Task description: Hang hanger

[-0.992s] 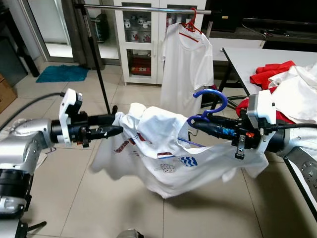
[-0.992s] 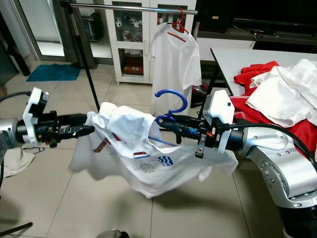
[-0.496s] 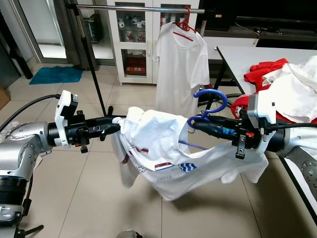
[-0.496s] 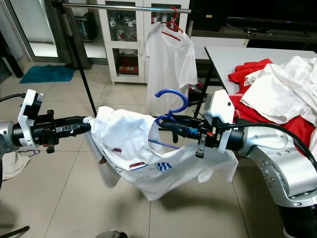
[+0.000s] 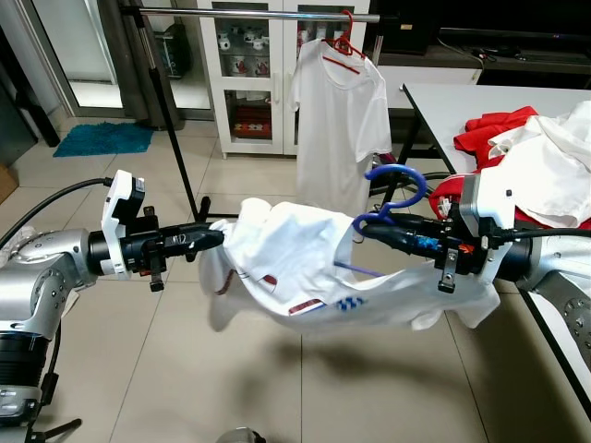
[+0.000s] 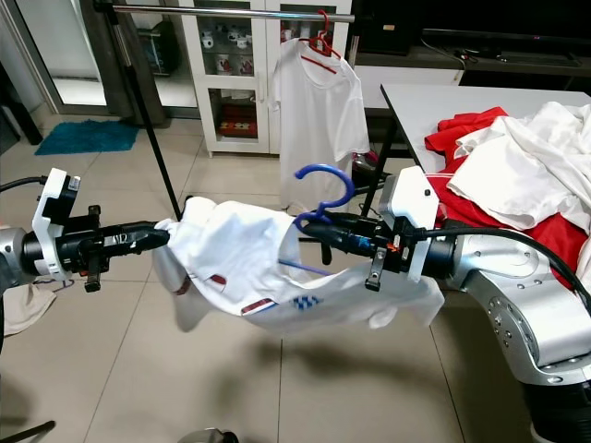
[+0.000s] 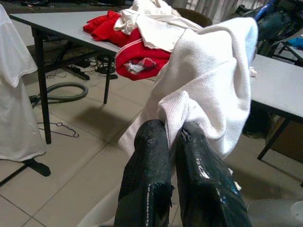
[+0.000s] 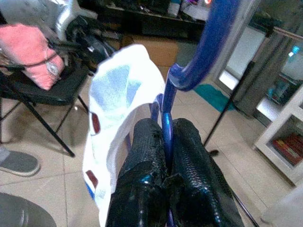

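Note:
A white printed T-shirt (image 5: 305, 268) is stretched in the air between my two arms, above the tiled floor. A blue hanger (image 5: 392, 192) sticks up out of its collar, hook upward. My right gripper (image 5: 362, 224) is shut on the hanger's neck, the blue stem pinched between its fingers (image 8: 147, 156). My left gripper (image 5: 220, 237) is shut on the shirt's left edge, a white fold squeezed between its fingers (image 7: 151, 156). Behind stands a clothes rail (image 5: 259, 15) with another white T-shirt (image 5: 340, 111) on a red hanger (image 5: 343, 43).
A white table (image 5: 462, 101) at the right carries a heap of red and white clothes (image 5: 540, 157). A white glass cabinet (image 5: 254, 74) stands behind the rail. The rail's dark pole (image 5: 171, 101) slants down to the floor. A teal mat (image 5: 100, 138) lies far left.
The shirt has been pulled tauter between the arms, so its hanging bottom has risen. The left gripper's end has shifted slightly. The camera has moved a little.

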`<state>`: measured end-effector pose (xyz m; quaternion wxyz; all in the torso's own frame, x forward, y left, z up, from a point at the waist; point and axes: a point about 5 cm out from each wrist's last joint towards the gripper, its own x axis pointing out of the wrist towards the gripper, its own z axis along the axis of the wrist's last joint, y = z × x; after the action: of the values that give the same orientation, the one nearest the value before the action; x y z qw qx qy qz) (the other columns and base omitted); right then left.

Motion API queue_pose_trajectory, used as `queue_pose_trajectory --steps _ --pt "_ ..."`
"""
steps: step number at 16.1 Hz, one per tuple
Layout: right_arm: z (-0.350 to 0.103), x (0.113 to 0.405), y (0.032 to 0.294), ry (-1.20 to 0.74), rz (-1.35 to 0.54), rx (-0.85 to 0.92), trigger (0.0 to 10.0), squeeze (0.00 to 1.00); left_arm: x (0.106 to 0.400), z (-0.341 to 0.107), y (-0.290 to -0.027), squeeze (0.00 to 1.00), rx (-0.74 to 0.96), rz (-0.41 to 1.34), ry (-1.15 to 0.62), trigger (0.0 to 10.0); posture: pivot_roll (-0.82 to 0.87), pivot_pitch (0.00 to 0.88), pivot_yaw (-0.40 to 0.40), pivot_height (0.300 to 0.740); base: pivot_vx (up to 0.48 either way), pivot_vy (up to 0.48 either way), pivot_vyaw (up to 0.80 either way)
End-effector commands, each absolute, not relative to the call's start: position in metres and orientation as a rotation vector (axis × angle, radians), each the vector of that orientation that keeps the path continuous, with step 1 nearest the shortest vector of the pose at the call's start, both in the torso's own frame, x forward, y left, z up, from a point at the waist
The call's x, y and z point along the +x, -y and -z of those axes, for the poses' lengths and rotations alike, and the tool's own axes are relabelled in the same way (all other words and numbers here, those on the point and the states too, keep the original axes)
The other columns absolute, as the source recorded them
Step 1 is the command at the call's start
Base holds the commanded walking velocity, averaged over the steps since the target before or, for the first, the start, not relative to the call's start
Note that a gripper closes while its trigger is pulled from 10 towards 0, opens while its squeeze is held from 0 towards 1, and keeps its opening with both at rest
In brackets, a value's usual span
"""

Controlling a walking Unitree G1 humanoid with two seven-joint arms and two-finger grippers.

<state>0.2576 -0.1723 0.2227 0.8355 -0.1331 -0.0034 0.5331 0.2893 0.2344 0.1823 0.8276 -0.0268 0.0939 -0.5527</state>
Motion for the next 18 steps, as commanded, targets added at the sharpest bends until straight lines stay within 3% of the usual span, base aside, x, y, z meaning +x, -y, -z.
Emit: queue_pose_trajectory --steps 1,5,10,14,18 --pt "-0.220 0.261 0.176 -0.030 -1.086 -0.310 10.0 0.00 0.289 -0.191 -0.235 0.00 -0.044 1.175 -0.165 0.0 0.06 0.028 0.034 0.740 0.000 0.000 0.00" --pt "-0.209 0.265 0.179 -0.096 -1.051 -0.350 10.0 0.00 0.292 -0.199 -0.237 0.00 0.002 1.138 -0.107 0.0 0.07 0.026 0.029 0.740 0.000 0.000 0.00" --pt "-0.201 0.264 0.178 -0.127 -1.056 -0.388 10.0 0.00 0.298 -0.226 -0.239 0.00 -0.222 1.090 0.076 0.0 0.06 0.028 0.029 0.740 0.000 0.000 0.00" --pt "-0.211 0.266 0.177 -0.069 -1.049 -0.350 10.0 0.00 0.293 -0.193 -0.238 0.00 0.019 1.081 -0.133 0.0 0.06 0.028 0.029 0.740 0.000 0.000 0.00" --pt "-0.226 0.265 0.175 0.018 -1.062 -0.276 10.0 0.00 0.298 -0.174 -0.237 0.00 0.095 0.978 -0.171 0.0 0.06 0.024 0.029 0.740 0.000 0.000 0.00"
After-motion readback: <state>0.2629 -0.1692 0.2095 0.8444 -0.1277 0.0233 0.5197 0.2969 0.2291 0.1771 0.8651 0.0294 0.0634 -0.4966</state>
